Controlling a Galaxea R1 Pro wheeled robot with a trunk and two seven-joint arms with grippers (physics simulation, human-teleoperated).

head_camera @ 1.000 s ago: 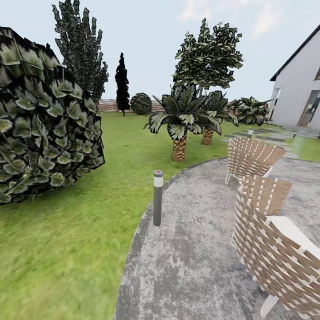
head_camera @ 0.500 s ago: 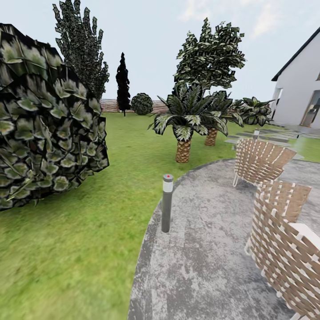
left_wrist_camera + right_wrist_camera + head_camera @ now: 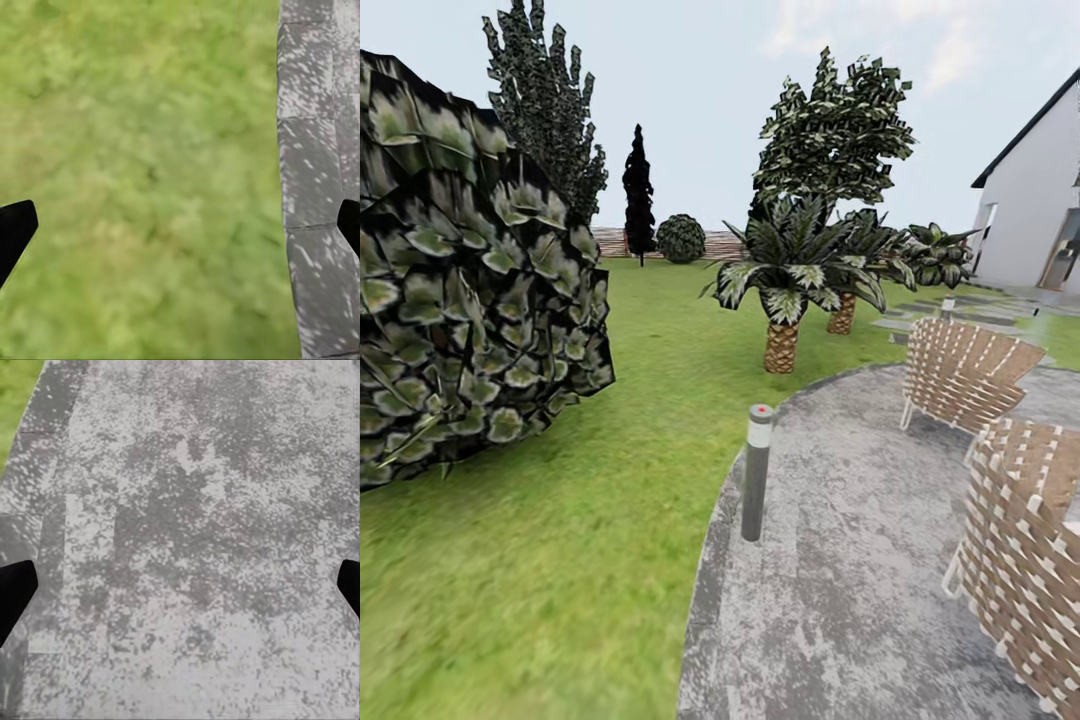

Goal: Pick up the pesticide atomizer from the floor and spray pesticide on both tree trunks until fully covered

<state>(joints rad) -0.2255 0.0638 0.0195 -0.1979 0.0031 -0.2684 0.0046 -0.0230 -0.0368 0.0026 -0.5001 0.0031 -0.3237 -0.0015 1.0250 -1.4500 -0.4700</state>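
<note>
The pesticide atomizer is out of view. The garden lawn [image 3: 660, 340] stretches back to a brown slat fence [image 3: 608, 241]. Two tall leafy trees rise at the back, one [image 3: 540, 110] behind the big bush and one [image 3: 835, 125] behind the palms; their trunks are hidden. My left gripper [image 3: 180, 229] hangs open over grass beside the paving edge, its black fingertips [image 3: 15, 232] far apart. My right gripper [image 3: 180, 589] hangs open over grey paving, nothing between its fingertips [image 3: 15, 596].
A grey post lamp [image 3: 756, 472] with a red dot stands at the edge of the round grey patio [image 3: 840, 570]. Two woven chairs [image 3: 962, 372] [image 3: 1030, 550] sit at the right. A large bush [image 3: 470, 290] is close on the left. Short palms [image 3: 785, 280], a dark cypress [image 3: 639, 190] and a white house [image 3: 1030, 200] stand beyond.
The whole head view has shifted: lamp, chairs, palms and bush all slid rightward and slightly down in the picture, so the camera has moved. Nothing was grasped or released.
</note>
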